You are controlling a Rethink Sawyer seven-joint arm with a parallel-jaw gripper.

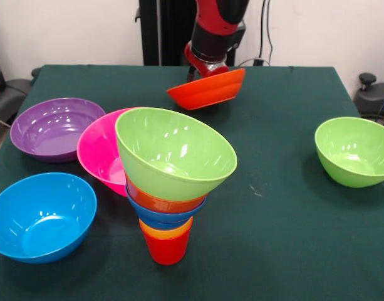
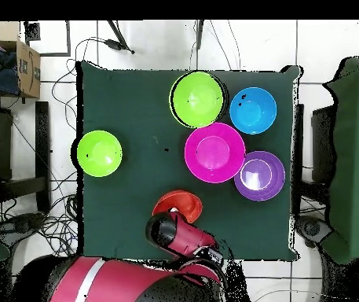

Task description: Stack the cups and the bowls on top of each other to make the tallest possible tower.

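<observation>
The tower [image 1: 170,188] stands near the front middle: red cup [image 1: 166,249] lowest, orange cup [image 1: 165,229], small blue bowl [image 1: 161,215], small orange-red bowl [image 1: 160,202], and a lime green bowl [image 1: 173,153] tilted on top. It also shows in the overhead view [image 2: 198,98]. My gripper [image 1: 207,68] is at the table's far side, shut on the rim of the large orange-red bowl [image 1: 207,89], which hangs tilted above the cloth. This bowl also shows in the overhead view [image 2: 178,206].
A pink bowl [image 1: 96,150] sits right behind the tower, a purple bowl [image 1: 54,128] at far left, a light blue bowl [image 1: 41,216] at front left, and a second lime green bowl [image 1: 354,150] at right. The green cloth table [image 1: 285,219] ends close behind my gripper.
</observation>
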